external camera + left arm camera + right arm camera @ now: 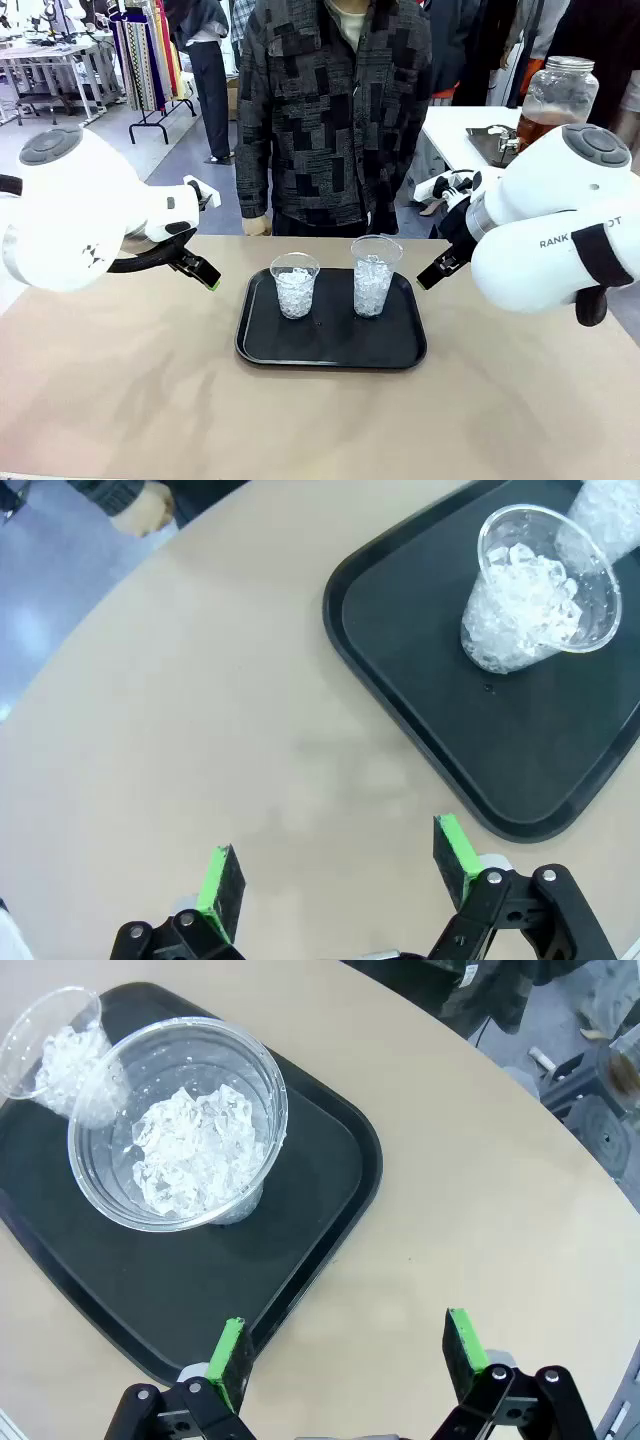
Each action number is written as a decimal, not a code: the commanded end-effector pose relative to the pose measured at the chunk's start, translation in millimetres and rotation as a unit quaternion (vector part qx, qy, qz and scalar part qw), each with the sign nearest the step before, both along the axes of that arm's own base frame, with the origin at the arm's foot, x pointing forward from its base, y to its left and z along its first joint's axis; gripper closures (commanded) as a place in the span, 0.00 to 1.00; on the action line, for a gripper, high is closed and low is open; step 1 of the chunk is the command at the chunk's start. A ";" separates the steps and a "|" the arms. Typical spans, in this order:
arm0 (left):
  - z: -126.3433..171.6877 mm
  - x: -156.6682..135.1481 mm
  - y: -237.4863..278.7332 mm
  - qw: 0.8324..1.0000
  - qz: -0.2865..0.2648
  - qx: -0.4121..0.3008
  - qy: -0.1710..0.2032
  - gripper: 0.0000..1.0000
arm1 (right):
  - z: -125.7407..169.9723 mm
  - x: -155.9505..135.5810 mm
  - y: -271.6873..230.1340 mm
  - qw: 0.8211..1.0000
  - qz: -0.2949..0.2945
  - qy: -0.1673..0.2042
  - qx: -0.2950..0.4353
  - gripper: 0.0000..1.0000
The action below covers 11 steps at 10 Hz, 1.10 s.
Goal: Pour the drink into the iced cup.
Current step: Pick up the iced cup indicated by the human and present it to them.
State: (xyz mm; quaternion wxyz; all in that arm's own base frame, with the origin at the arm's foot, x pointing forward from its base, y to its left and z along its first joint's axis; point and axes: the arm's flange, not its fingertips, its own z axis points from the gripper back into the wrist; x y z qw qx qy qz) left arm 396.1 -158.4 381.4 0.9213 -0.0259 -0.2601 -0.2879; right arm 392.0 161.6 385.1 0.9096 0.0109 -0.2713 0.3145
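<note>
Both end effectors stand with their jaws spread wide and nothing between the green pads.

The left gripper (203, 272) hangs over the bare tan table (140, 400), just off the left edge of the black tray (330, 355). In its own wrist view the two pads frame only tabletop, with the tray's rounded corner beside one of them. It grips nothing and touches neither the tray nor a cup.

The right gripper (433, 272) hangs on the opposite side, by the tray's right edge, also wide open. In its wrist view one pad sits over the tray's rim and the other over the table. It too holds nothing and is clear of the cups.

Two clear plastic cups filled with ice stand upright on the tray, side by side and slightly apart: the shorter cup (295, 285) nearer the left arm, the taller cup (373, 277) nearer the right arm. No liquid shows in either one.

The drink (538, 126), an amber-brown liquid, sits in a large clear glass jar (560, 90) with a lid, on a white table at the far right, behind the right arm and well apart from both grippers. The arm hides the jar's lower part.

A person (335, 110) in a dark patterned jacket stands at the far side of the table, behind the tray, one hand (140, 508) at the table's edge
</note>
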 end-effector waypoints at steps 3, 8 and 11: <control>3.5 -0.7 1.5 1.000 -0.005 0.007 -0.003 0.00 | 3.6 -0.4 -0.4 1.000 0.000 -0.004 0.001 0.00; 3.5 -0.7 1.5 1.000 -0.005 0.007 -0.003 0.00 | 3.6 -0.4 -0.4 1.000 0.000 -0.004 0.001 0.00; 0.0 0.0 0.0 1.000 0.000 0.000 0.000 0.00 | 0.0 0.0 0.0 1.000 0.000 0.000 0.000 0.00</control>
